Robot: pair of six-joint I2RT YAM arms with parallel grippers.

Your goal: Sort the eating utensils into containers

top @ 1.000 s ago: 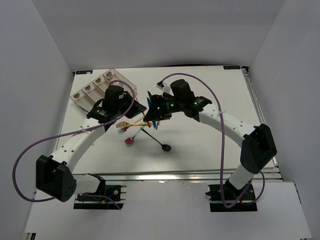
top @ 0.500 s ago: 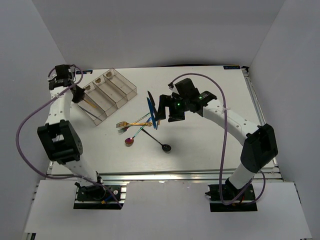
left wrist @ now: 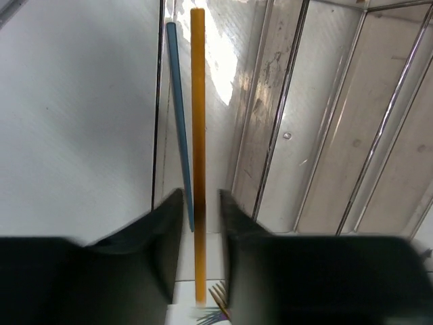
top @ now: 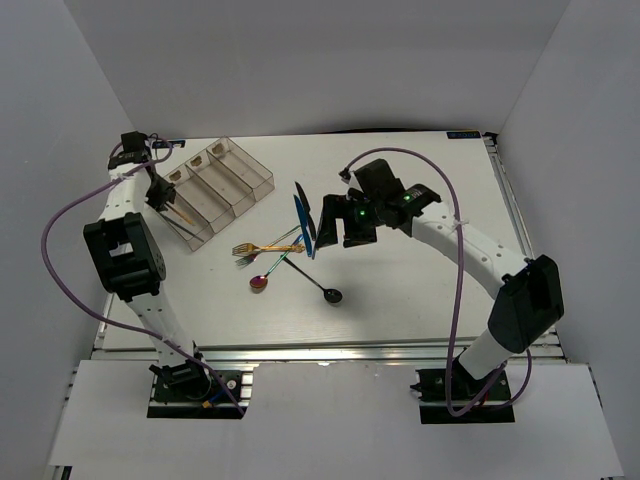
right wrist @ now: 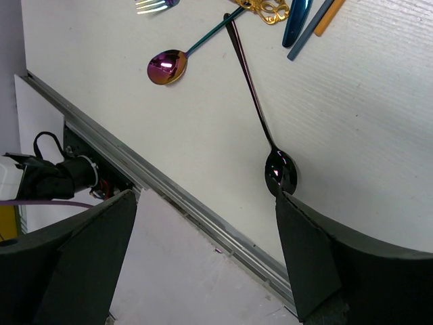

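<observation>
The clear organiser tray (top: 243, 168) lies at the back left. My left gripper (top: 158, 192) hangs over its leftmost compartment. In the left wrist view (left wrist: 201, 203) the jaws stand slightly wider than a tan chopstick (left wrist: 197, 122) running between them, next to a dark chopstick (left wrist: 177, 101). My right gripper (top: 335, 228) is wide open and empty (right wrist: 206, 203), just right of the blue knife (top: 303, 220). On the table lie the gold fork (top: 255, 248), the iridescent spoon (top: 260, 283) and the black spoon (top: 331, 295). The black spoon's bowl (right wrist: 279, 169) sits near my right finger.
The tray's other three compartments (left wrist: 352, 135) lie to the right of the chopsticks. In the right wrist view another tan chopstick (right wrist: 329, 13) and a dark one (right wrist: 308, 37) lie by the knife (right wrist: 298, 20). The table's metal front edge (right wrist: 169, 196) is close.
My left arm swung from the cutlery pile to the tray's leftmost compartment, with the tan chopstick showing under it there. My right gripper drew back to the right, away from the blue knife.
</observation>
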